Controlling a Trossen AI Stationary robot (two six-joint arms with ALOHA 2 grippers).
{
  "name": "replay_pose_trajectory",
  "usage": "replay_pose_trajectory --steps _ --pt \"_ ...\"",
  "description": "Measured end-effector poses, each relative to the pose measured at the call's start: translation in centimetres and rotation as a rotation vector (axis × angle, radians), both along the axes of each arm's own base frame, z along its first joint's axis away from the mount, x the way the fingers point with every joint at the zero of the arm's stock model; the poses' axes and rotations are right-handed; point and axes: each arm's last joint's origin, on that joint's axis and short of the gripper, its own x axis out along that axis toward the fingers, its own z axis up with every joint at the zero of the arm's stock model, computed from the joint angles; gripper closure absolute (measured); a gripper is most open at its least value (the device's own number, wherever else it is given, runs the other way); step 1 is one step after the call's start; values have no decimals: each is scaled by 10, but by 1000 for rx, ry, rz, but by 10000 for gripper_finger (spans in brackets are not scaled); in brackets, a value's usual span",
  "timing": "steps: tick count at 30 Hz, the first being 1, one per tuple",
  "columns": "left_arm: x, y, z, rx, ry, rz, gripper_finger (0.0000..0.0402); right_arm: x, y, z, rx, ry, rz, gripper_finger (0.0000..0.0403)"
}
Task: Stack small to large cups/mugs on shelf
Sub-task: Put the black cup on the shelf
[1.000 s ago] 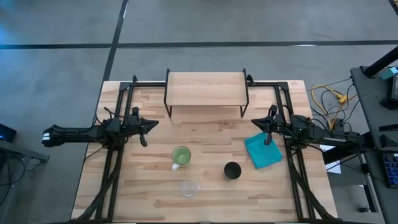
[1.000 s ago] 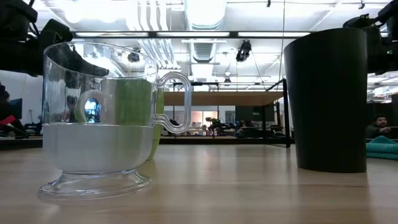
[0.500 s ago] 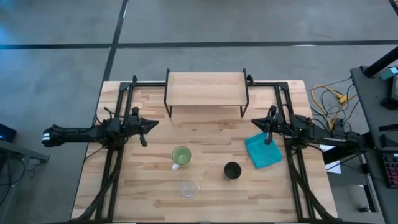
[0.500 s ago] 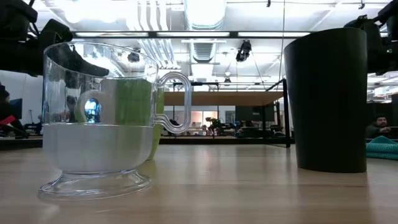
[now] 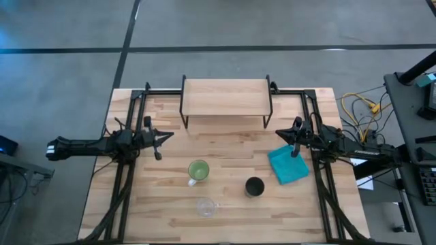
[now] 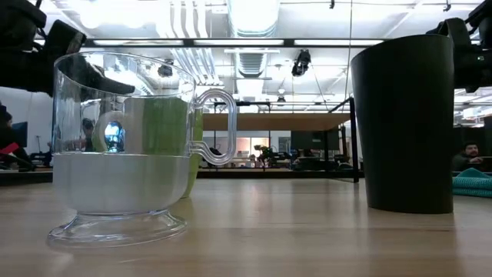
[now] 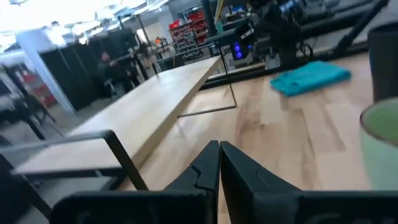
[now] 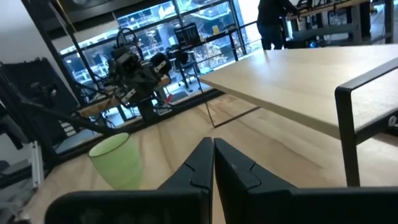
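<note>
The clear glass cup stands near the table's near edge, with the green mug just behind it and the black cup to its right. All three stand upright on their bases. In the low view the glass cup is close, and the black cup stands to its right. The shelf stands on its black legs at the far edge. My left gripper hovers shut at the table's left, left of the mug. My right gripper hovers shut at the right, over the teal cloth's far corner.
A folded teal cloth lies on the table's right side, below my right arm. Black frame rails run along both sides of the table. Bare wood lies between the shelf and the cups. A person sits in the room beyond the table.
My left gripper has stirred slightly at the table's left side: its outline differs in the high and low views. My right gripper has turned slightly in place. The cups and the cloth have kept still.
</note>
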Motion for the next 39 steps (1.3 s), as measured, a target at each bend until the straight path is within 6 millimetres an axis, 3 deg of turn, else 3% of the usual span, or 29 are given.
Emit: replay_pose_trajectory --steps 6,10,19,28,34,39 --pt "0 1 2 54 2 36 402 0 0 2 58 -35 1 394" --pt "0 1 4 -67 -67 36 402 0 0 7 168 -123 10 394" --pt "0 1 24 -321 -319 15 402 -2 1 18 156 -226 36 394" --pt "1 -2 71 -337 -309 -60 402 -3 3 27 144 -261 112 394" --pt "5 -1 114 -341 -169 -39 402 -11 5 67 66 -263 118 394" --pt "14 -1 151 -347 -74 -22 402 -17 6 115 40 -98 119 394"
